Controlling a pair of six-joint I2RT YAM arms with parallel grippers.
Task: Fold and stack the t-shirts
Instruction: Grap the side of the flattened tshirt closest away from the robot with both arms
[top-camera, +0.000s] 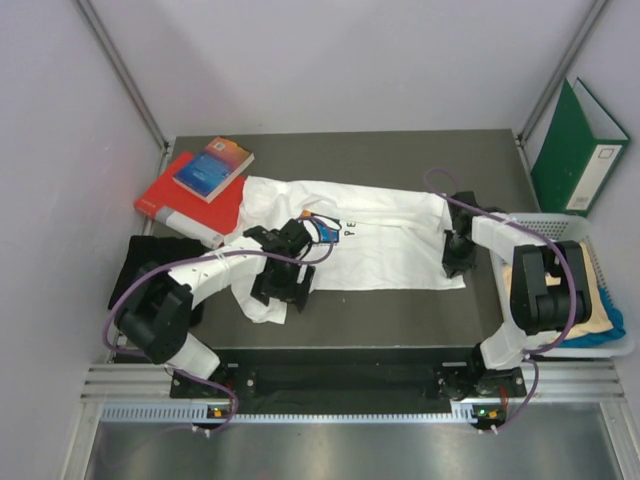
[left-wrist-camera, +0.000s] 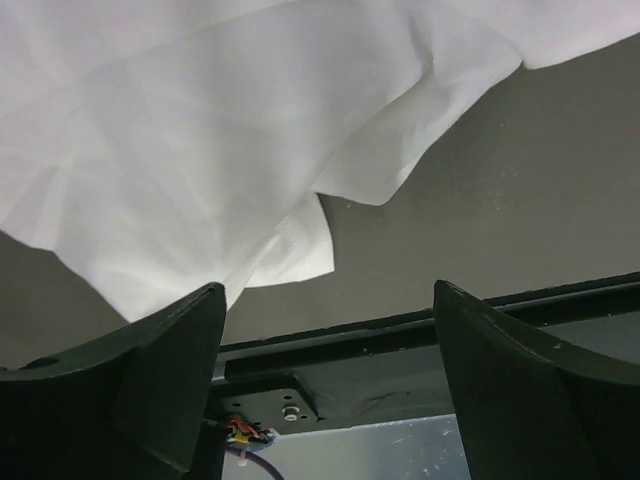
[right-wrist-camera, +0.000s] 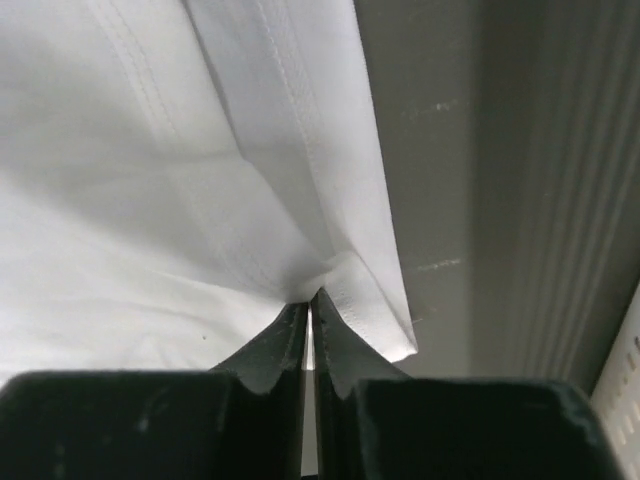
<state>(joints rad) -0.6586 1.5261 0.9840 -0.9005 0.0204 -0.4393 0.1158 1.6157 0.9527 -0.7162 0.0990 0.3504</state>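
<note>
The white t-shirt (top-camera: 390, 235) lay flat across the middle of the table (top-camera: 400, 310). The right gripper (right-wrist-camera: 309, 305) pinched its right edge. The left gripper (left-wrist-camera: 328, 292) stood open over its left end.

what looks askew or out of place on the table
The white t-shirt lies rumpled, not flat: its left end is bunched up and crowds the red book. The right pincer is shut on its right hem corner; the left pincer hangs open.

- The left arm (top-camera: 215, 268) and right arm (top-camera: 497, 236) have white links, black joints.
- A purple cable (top-camera: 128, 285) follows each.
- The left gripper (left-wrist-camera: 330, 310) has dark fingers (left-wrist-camera: 160, 370).
</note>
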